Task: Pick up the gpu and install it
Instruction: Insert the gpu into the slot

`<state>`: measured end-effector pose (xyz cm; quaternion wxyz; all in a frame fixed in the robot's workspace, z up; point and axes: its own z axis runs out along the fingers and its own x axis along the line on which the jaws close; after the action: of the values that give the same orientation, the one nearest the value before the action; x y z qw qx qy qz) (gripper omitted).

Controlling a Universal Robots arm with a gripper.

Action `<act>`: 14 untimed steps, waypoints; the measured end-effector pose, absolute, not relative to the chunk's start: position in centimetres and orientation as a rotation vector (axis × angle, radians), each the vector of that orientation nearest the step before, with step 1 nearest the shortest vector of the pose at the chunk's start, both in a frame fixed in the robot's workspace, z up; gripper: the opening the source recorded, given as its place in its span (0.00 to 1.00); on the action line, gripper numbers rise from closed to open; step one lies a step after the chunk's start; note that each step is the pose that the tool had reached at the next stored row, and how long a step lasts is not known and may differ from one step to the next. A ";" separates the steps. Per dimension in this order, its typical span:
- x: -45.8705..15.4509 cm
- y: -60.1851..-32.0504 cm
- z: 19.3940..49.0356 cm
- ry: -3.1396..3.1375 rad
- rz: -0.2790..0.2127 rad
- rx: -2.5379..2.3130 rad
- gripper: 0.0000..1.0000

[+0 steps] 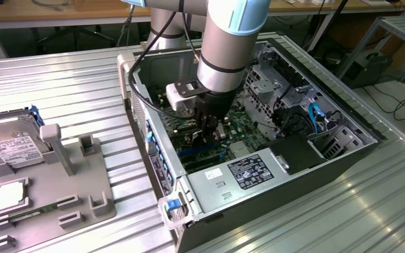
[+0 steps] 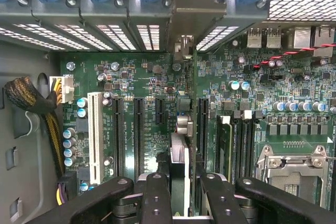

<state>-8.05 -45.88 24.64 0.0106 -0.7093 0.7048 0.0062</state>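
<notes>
My gripper (image 1: 208, 129) is deep inside the open computer case (image 1: 343, 158), hanging over the green motherboard (image 2: 131, 72). It is shut on the gpu (image 2: 179, 156), a thin card seen edge-on between the two black fingers (image 2: 157, 192). The card runs from the fingers toward the case's rear wall. Its pale metal bracket (image 2: 191, 9) stands at the row of rear slot openings. The card lines up between the long black expansion slots (image 2: 139, 129). I cannot tell whether its edge sits in a slot.
A silver power supply (image 1: 252, 171) fills the case's near end. A braided cable bundle (image 2: 31, 103) lies beside the board. At the exterior view's left, a grey fixture (image 1: 90, 200) holds a hard drive (image 1: 12, 145) and a memory stick (image 1: 27, 215).
</notes>
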 end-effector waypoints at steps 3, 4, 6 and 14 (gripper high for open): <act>-8.1 -45.9 24.6 2.198 0.023 -2.212 0.27; -8.1 -45.9 24.6 2.197 0.024 -2.211 0.27; -8.1 -45.9 24.4 2.197 0.025 -2.211 0.27; -8.0 -45.8 24.2 2.195 0.029 -2.209 0.27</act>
<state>-8.04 -45.84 24.19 0.0135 -0.7093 0.7047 0.0094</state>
